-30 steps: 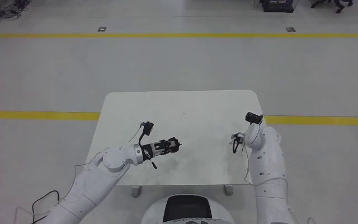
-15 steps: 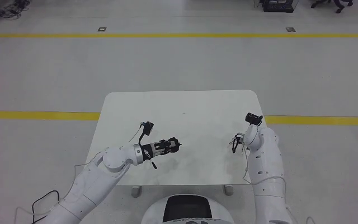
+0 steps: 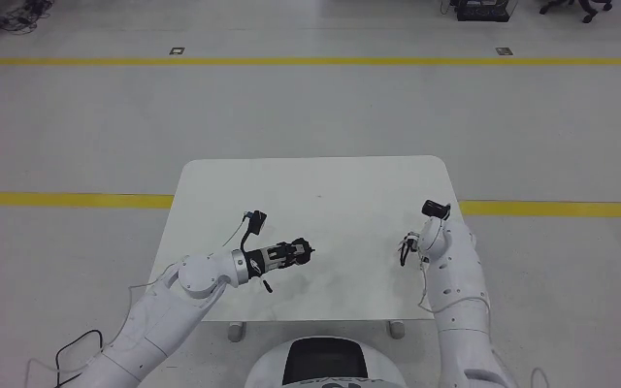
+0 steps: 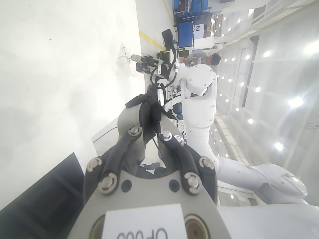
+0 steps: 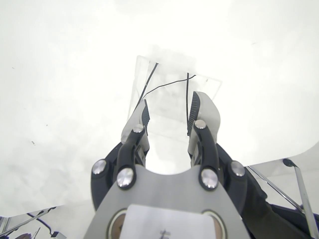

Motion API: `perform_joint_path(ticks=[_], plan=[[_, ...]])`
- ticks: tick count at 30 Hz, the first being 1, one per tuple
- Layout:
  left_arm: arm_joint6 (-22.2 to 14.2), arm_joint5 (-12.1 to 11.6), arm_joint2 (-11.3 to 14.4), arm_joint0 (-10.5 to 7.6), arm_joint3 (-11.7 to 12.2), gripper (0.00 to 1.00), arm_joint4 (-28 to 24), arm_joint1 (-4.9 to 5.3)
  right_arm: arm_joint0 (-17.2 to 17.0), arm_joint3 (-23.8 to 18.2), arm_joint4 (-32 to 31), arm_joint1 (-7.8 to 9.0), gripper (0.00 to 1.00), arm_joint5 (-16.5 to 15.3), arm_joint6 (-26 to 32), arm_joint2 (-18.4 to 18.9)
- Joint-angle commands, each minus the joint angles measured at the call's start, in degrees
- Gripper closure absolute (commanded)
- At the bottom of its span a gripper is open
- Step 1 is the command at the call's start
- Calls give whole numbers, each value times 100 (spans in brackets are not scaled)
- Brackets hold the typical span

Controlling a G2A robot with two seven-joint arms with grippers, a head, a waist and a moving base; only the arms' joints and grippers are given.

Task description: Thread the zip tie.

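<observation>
Thin black zip ties (image 5: 149, 79) stand in a clear plastic holder (image 5: 169, 65) on the white table (image 3: 320, 184). My right gripper (image 5: 170, 100) is open right at this holder, with one finger (image 5: 143, 111) beside one strand and the other finger (image 5: 197, 105) along a second strand (image 5: 187, 88). From above, the right gripper (image 3: 406, 248) sits near the table's right edge. My left gripper (image 3: 307, 250) hovers over the front middle of the table, fingers pressed together (image 4: 149, 103); I cannot make out anything between them. The left wrist view shows the right gripper (image 4: 133, 59) by the thin strands (image 4: 125, 59).
Bare tabletop lies between the two grippers and toward the far edge. The table's right edge (image 3: 454, 209) is close to the right arm. A yellow floor line (image 3: 87, 200) runs behind the table.
The right arm has shifted slightly left, toward the table's middle. The left arm has stayed put.
</observation>
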Motion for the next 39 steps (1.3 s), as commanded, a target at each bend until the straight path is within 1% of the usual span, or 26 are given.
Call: perform_joint_path(ticks=[1, 15, 21, 30, 39], plan=[[0, 0, 0, 0, 0, 100, 0, 0, 31, 87, 0, -2, 65, 0, -43, 7], [0, 0, 0, 0, 0, 100, 0, 0, 268, 738, 0, 8, 65, 0, -456, 46], [0, 0, 0, 0, 0, 100, 0, 0, 334, 909, 0, 28, 67, 0, -627, 33], [0, 0, 0, 0, 0, 100, 0, 0, 473, 1168, 0, 61, 69, 0, -714, -17], [0, 0, 0, 0, 0, 100, 0, 0, 568, 1309, 0, 91, 75, 0, -727, -60]])
